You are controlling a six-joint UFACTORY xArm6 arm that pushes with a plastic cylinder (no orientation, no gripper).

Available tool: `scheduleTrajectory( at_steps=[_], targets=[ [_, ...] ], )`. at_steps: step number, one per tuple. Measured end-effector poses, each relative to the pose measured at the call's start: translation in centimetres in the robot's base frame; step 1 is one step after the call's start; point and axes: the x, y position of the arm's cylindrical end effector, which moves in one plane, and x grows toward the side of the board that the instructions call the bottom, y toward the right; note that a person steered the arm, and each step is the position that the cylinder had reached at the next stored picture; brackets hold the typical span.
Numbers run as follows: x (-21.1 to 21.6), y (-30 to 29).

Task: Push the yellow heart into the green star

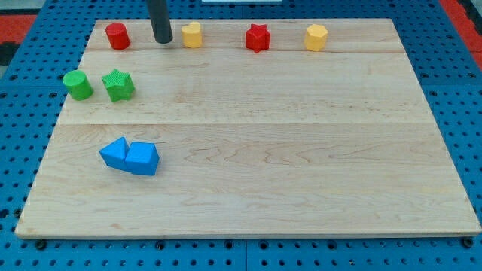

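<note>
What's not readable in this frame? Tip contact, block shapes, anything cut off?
- Camera view: rod above my tip is cut off by the view's top edge.
- Yellow heart block, right of my tip: heart notch visible; clearly apart from my tip.
- Two blue blocks press together; exact shapes unclear.
- Wooden board: bottom corners in view.

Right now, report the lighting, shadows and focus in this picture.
Camera view: even, soft light, no glare on the board; only faint shadows under the blue blocks; blocks look sharp; my tip, left of the yellow heart, shows no blur.
</note>
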Motion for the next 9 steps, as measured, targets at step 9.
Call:
scheduleTrajectory(
  at_steps=[9],
  targets=[
    [0.0, 3.1]
  ],
)
